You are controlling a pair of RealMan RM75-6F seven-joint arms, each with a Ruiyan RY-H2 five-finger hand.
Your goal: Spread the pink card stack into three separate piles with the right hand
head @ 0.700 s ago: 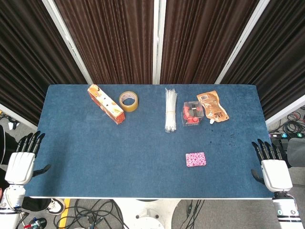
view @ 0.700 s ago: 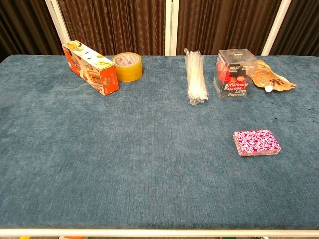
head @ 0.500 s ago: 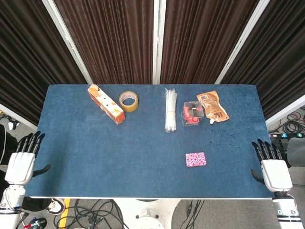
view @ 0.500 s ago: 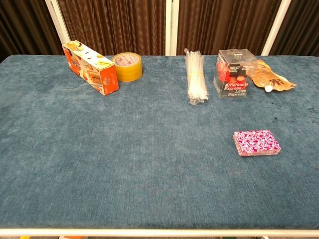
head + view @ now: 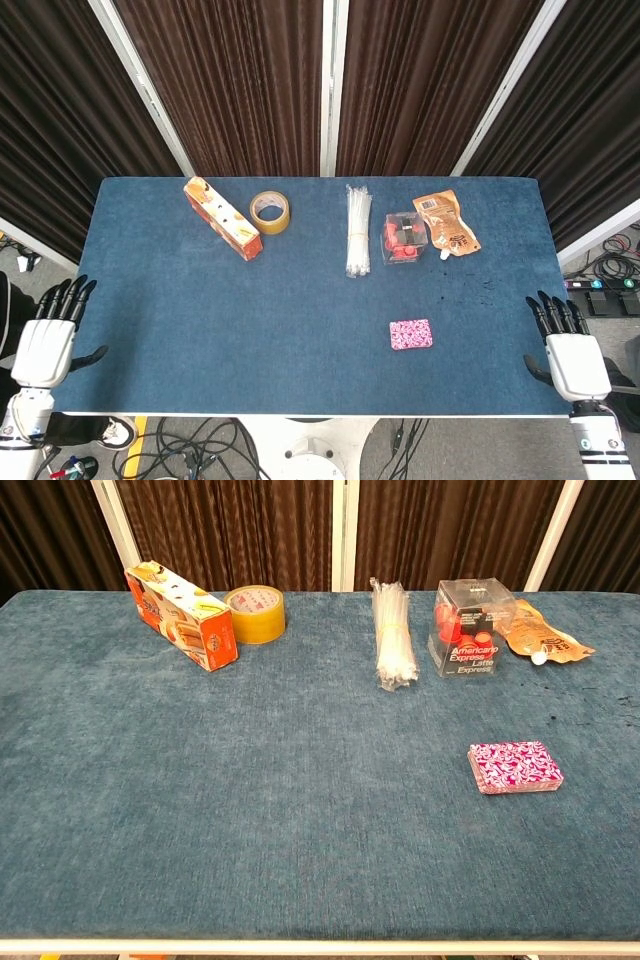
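Waiting off the counter's [image 5: 200,330] right edge, the right hand [image 5: 572,355] shows empty, spread fingers; the pink card stack [image 5: 411,334] lies whole, apparently untouched, near the front right, all three piles undealt.

One pink card stack [image 5: 514,766], two robot hands [image 5: 572,358].

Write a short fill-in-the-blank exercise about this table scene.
1. The pink card stack lies in ____ pile.
2. The tape roll sits beside the orange ____.
3. The right robot hand holds ____.
4. The table has a ____ cover.

Missing words: one; box; nothing; blue
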